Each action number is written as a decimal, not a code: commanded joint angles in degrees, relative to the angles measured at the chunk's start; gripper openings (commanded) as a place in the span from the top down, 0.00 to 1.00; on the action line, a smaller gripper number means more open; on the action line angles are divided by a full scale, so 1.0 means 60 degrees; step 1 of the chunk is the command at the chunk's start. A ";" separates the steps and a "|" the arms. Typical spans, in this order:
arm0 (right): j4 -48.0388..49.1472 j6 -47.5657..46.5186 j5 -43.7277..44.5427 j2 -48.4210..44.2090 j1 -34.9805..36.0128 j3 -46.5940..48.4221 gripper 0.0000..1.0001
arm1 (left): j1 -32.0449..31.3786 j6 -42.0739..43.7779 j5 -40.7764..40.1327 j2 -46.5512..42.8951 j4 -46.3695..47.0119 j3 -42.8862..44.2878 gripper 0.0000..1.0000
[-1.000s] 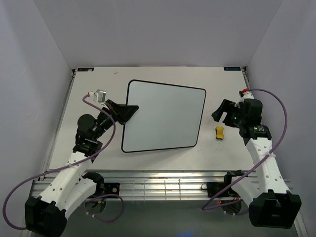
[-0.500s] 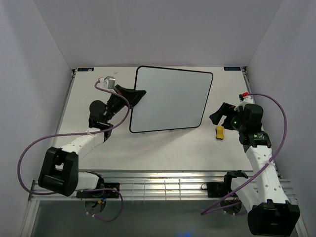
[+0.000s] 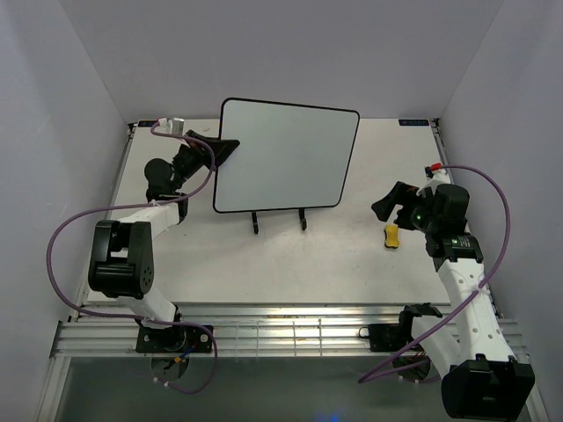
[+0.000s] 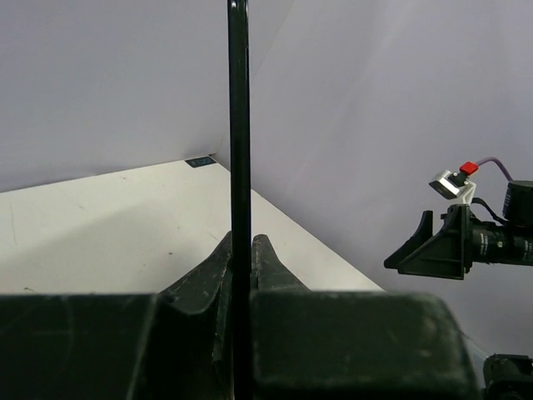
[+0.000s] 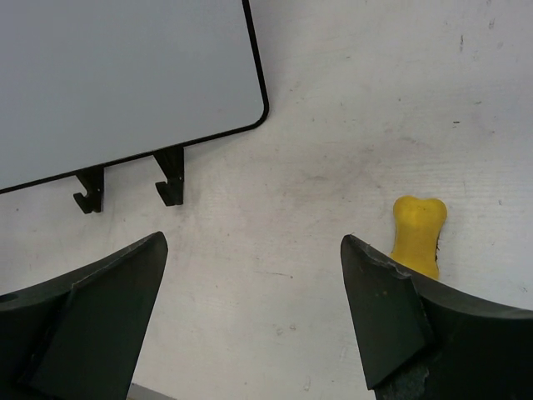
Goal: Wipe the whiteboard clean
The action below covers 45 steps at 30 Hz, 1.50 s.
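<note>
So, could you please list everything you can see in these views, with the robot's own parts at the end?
whiteboard: one, white with black frame, stood up toward the table's back
feet: two, black, hooked, under the whiteboard's lower edge
eraser: one, yellow, lying on the table's right side
table: one, white, beneath everything
left gripper: one, black, shut on the whiteboard's left edge
right gripper: one, black, open, just beside the eraser

Left gripper clamped on whiteboard edge, arm outstretched; right gripper spread wide
</note>
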 commanded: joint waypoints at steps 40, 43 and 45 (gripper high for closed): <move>0.0743 0.0041 -0.0404 0.0337 0.0155 -0.0310 0.10 | 0.1393 -0.1458 0.2176 0.2884 0.3549 0.2642 1.00; 0.0729 0.0026 -0.0419 0.0366 0.0140 -0.0310 0.10 | 0.1378 -0.1705 0.2001 0.3075 0.3637 0.2744 1.00; 0.0728 0.0026 -0.0390 0.0352 0.0155 -0.0324 0.10 | 0.1335 -0.1823 0.1956 0.3076 0.3681 0.2846 1.00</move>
